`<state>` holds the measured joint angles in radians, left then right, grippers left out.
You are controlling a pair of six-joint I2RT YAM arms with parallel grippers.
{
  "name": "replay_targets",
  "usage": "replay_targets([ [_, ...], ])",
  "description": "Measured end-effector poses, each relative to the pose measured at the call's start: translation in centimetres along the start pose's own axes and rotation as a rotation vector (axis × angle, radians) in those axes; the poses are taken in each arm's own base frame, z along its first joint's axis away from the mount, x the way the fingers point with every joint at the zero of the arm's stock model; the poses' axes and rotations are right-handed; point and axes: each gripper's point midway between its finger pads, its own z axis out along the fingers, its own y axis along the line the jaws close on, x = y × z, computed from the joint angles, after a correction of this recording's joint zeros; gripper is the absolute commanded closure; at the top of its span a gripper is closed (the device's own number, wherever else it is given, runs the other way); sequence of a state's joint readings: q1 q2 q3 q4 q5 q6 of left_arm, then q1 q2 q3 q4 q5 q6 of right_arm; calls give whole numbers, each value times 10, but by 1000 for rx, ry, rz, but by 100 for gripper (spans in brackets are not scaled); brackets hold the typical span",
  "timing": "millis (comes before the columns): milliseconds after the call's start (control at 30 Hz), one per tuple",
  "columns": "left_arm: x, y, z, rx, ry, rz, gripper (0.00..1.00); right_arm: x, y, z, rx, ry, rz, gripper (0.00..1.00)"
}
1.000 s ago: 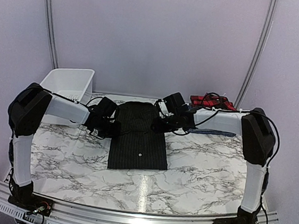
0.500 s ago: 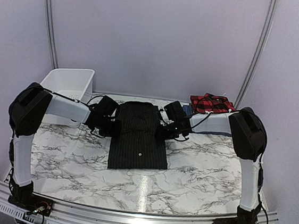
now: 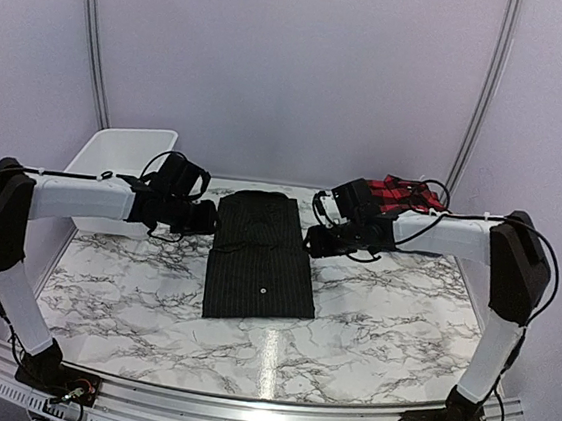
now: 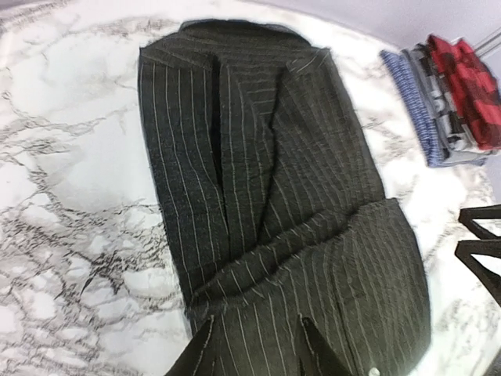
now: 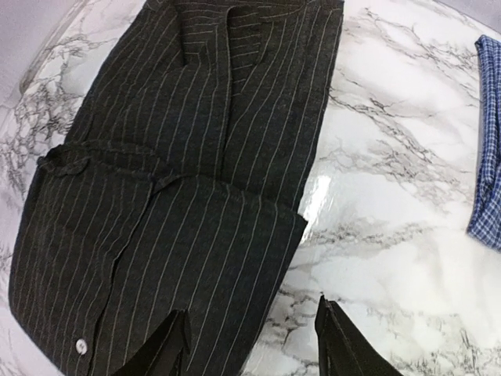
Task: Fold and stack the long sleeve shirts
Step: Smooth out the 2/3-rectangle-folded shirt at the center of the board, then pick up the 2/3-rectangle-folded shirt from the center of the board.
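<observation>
- Hovering left of the folded black pinstriped cloth shirt (image 3: 261, 259), the left gripper (image 4: 257, 327) had its fingers spread, empty.
- Right gripper (image 5: 252, 309) hovered right of it, likewise spread.

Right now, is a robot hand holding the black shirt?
No, the left gripper and right gripper are open, and the black shirt lies free.

No writing, brand, number or sign can be read in any view. The pinstriped shirt (image 3: 261, 259) shows only stripes, and the folded stack (image 4: 458, 102) right of it shows only checks.
</observation>
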<state>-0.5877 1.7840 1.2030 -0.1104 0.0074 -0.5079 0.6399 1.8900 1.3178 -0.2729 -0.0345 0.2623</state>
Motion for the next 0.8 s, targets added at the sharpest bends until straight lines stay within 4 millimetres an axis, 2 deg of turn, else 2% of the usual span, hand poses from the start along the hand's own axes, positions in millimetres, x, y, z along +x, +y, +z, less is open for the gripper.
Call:
replay_targets([
  [67,0,-3,-20,25,-20,-1,65,3,7,-17,-11,-16,-8,53],
  [167,17,-4,-36,46,-4,1,67,23,20,-28,-25,1,-28,57],
  [333,85,-7,-41,76,129,35,71,93,36,-31,-35,132,-52,59],
  [400,114,-7,-43,84,190,46,72,119,36,-31,-28,186,-47,61],
  [467,138,-7,-46,91,241,53,72,135,32,-32,-17,217,-31,63],
  [633,166,-7,-54,101,296,48,73,157,26,-32,-1,254,3,64],
  [800,181,-5,-61,107,313,56,73,164,29,-38,-11,251,2,65],
])
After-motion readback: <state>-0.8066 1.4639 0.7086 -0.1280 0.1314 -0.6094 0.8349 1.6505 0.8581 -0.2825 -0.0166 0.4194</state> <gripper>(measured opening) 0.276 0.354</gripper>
